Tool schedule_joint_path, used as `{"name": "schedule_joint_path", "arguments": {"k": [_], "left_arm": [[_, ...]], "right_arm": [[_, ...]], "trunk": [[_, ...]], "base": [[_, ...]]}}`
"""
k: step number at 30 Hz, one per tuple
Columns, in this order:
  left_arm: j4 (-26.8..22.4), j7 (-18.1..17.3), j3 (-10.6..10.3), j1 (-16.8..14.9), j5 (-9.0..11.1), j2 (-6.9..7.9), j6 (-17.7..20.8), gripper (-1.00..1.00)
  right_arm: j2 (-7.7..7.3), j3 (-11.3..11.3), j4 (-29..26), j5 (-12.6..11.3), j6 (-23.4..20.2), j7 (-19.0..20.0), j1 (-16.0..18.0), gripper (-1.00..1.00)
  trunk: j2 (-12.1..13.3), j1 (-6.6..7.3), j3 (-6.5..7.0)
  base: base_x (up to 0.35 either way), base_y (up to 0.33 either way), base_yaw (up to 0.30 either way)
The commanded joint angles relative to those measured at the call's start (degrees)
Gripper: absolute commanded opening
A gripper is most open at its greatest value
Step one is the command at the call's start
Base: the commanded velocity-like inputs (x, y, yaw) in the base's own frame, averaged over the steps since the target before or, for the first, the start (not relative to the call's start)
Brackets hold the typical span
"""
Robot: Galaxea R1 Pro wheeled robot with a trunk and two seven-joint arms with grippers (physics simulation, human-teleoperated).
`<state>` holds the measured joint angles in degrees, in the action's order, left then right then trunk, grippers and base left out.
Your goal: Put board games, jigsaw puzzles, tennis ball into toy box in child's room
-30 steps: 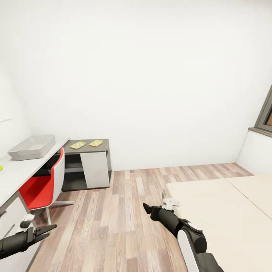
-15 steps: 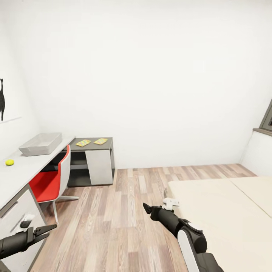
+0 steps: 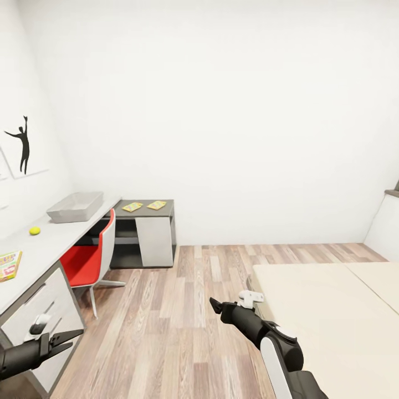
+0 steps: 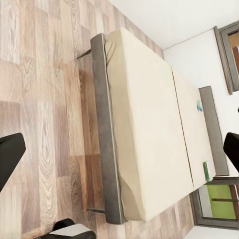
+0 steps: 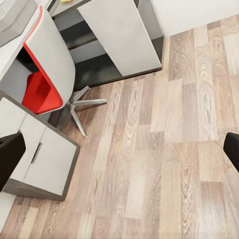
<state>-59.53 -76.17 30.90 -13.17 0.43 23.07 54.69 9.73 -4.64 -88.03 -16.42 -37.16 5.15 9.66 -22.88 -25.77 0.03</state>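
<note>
- Left edge, head view: 1 board game point(image 3: 8, 265) lies on the desk point(image 3: 52, 244); the left tool point(image 3: 71, 337) hangs spread and empty.
- Further up the desk: tennis ball point(image 3: 34, 230), then toy box point(image 3: 75, 206).
- 2 jigsaw puzzles point(image 3: 132, 206) top the dark cabinet point(image 3: 145, 235).
- Centre: right tool point(image 3: 215, 303), fingers spread in its wrist view.
- Right: bed point(image 3: 332, 310).

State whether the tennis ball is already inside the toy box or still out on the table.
Still out. The tennis ball rests on the table, apart from the toy box and nearer the camera.
</note>
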Motion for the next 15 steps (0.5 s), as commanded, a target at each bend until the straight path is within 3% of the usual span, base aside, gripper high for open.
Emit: {"name": "schedule_joint_path", "arguments": {"k": [1, 15], "left_arm": [[0.0, -0.2, 0.0, 0.0, 0.0, -0.04, 0.6, 1.0], [0.0, -0.1, 0.0, 0.0, 0.0, -0.64, 0.6, 1.0]], "right_arm": [[0.02, 0.1, 0.0, 0.1, -0.3, 0.2, 0.0, 1.0], [0.02, 0.1, 0.0, 0.1, -0.3, 0.2, 0.0, 1.0]], "trunk": [[0.0, -0.02, -0.03], [0.0, -0.02, -0.03]], "base": [[-0.02, -0.014, 0.008], [-0.06, -0.043, 0.108]]}}
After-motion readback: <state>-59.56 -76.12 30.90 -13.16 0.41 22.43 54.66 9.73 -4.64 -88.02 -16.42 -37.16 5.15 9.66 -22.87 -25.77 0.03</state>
